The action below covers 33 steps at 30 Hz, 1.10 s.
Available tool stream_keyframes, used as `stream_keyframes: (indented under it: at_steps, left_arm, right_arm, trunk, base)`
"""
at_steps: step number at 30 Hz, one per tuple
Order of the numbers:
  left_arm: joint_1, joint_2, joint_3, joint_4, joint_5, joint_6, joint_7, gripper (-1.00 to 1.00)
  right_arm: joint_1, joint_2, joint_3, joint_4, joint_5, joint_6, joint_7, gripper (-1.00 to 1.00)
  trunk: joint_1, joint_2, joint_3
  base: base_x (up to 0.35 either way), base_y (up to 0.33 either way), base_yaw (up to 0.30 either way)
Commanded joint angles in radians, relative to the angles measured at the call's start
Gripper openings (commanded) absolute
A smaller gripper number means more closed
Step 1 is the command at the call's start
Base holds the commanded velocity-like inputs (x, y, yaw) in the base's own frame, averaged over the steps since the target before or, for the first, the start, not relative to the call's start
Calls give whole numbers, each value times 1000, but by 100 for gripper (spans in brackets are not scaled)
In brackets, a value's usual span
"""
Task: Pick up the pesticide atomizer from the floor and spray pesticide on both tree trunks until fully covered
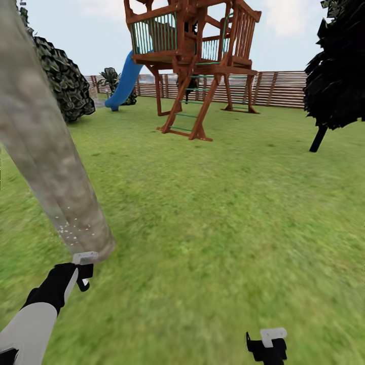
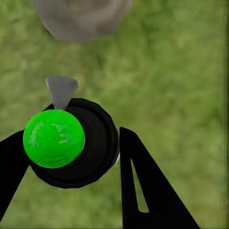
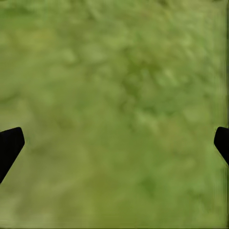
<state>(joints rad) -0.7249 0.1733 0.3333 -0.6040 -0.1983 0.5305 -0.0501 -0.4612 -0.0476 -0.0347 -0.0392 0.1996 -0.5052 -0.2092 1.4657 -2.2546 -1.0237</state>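
Head view: the tree trunk [image 1: 48,152] leans across the left side, its top cut off by the frame edge, its foot meeting the grass [image 1: 218,213] just ahead of the left hand [image 1: 83,271]. Pale specks dot the bark low down, near the base. The left hand sits right at the trunk's foot, and a grey piece shows at its tip; the pesticide atomizer itself is hard to make out here behind the black wrist. The right hand [image 1: 267,344] pokes in at the lower edge, mostly cut off. Farther back stand a wooden play tower [image 1: 195,56] with a blue slide [image 1: 124,81], a slatted fence [image 1: 284,88] and a dark tree [image 1: 337,71] on the right.

Left wrist view: the pesticide atomizer [image 2: 71,140] is clamped between the two black fingers [image 2: 143,186], seen end-on from above, so its long axis runs away from the camera toward the grass. Bright green cap, black body, and a grey nozzle [image 2: 61,89] pointing at the blurred trunk base [image 2: 81,16], which is partly cut off and near but not touching.

Right wrist view: blurry lawn, and only the fingertips [image 3: 9,145] show at the two edges, spread wide apart with nothing between them.
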Motion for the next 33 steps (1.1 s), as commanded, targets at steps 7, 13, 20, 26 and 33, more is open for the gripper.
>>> stream_keyframes:
  at_steps: [7, 13, 20, 26, 33]
  left_arm:
    - [-1, 0, 4, -2, -9, 5, -5, -100]
    - [-1, 0, 4, -2, -10, 5, -5, -100]
    - [-1, 0, 43, -4, -10, 2, -5, -100]
    - [-1, -1, 46, -2, -9, 2, -5, -100]
    - [-1, -3, 46, 0, -8, 2, -5, -100]
  right_arm:
    - [-1, 0, -4, 1, 11, -1, -6, 100]
    - [-1, 0, -4, 1, 11, -1, -6, 100]
    - [-1, 0, -4, 1, 11, -1, -6, 100]
    - [-1, 0, -4, 1, 11, -1, -6, 100]
    - [-1, 0, -4, 1, 11, -1, -6, 100]
  trunk:
    - [0, 0, -1]
    - [0, 0, -1]
    - [0, 0, -1]
    - [0, 0, -1]
    - [0, 0, -1]
  base:
    - [134, -262, 239]
    - [134, -262, 278]
    - [150, -256, 278]
    - [228, -208, 278]
    - [237, -201, 103]
